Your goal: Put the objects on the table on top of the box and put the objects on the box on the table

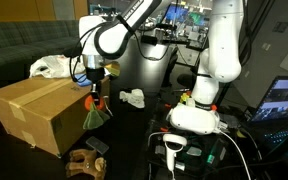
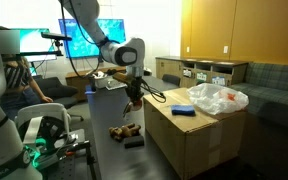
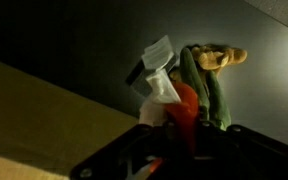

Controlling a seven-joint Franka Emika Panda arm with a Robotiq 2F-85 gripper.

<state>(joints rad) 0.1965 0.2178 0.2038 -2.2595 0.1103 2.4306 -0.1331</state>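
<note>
Beside the box (image 1: 34, 115), above the dark worktop (image 1: 134, 125), my tool (image 1: 94, 92) is clamped tight on an orange-and-green toy (image 1: 96, 112) not yet on top, while a brown toy (image 2: 124, 130) lies below and a plastic bag (image 2: 216, 98) sits on the box, so I judge most remains.

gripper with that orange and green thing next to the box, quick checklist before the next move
1. Grip: gripper shut on the orange and green object, which hangs clear of the table: ok.
2. Object over the box top: it hangs beside the box edge: not ok.
3. Free spot on the box top: bare flap beside the plastic bag: ok.
4. Height to clear the box edge: cannot tell.
5. Table items moved: brown toy and white object lie on the table: not ok.
</note>
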